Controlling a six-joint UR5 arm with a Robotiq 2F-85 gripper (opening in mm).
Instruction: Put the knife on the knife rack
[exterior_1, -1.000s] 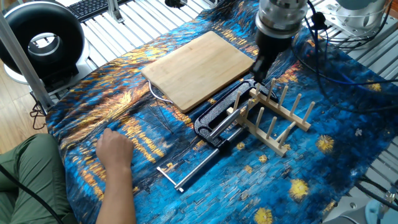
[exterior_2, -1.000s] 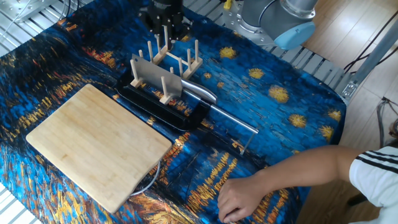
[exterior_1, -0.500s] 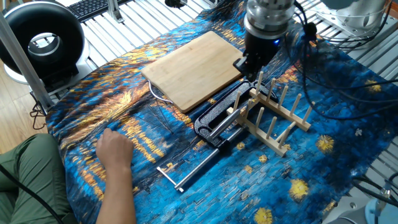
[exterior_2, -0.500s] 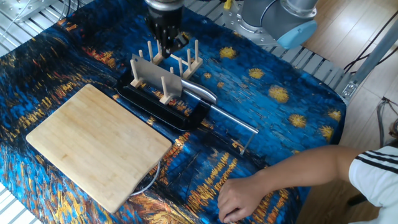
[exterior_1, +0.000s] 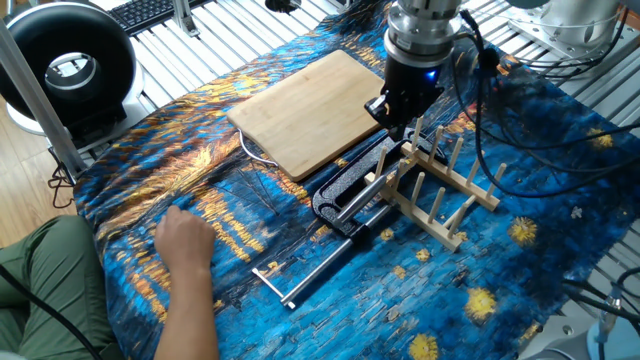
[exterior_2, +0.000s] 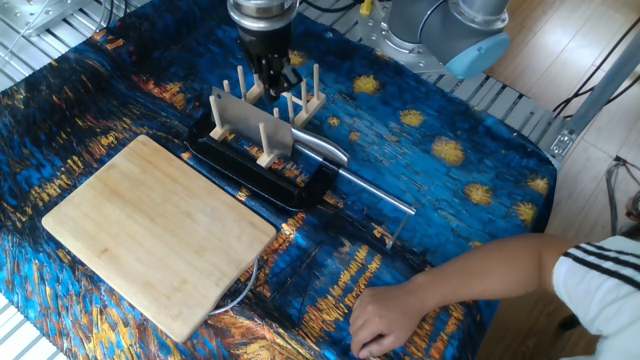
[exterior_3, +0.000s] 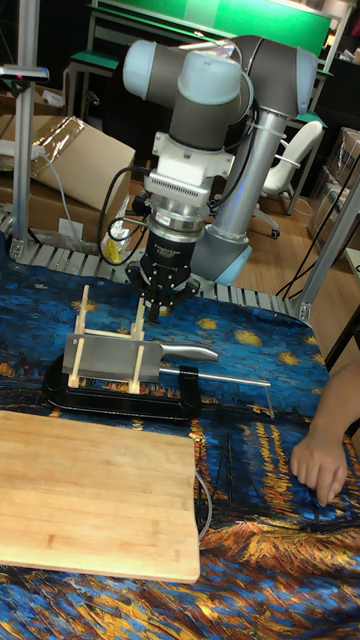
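- Even, bright overhead light; shadows soft under the hand (exterior_1: 399, 112).
- Tall view dimmer, dark background behind hand.
- Slight softness throughout, no strong glare.

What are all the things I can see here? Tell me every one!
knife: one, silver-grey, standing on edge between the pegs of the knife rack.
knife rack: one, pale wood, on the cloth beside the cutting board.
clamp: one, black with a thin metal bar, lying under and beside the rack.
cutting board: one, light bamboo, flat on the cloth.
cloth: one, blue with yellow swirls, covering the table.
person's hand: one, resting on the cloth.
gripper: one, black, just above the rack, holding nothing.
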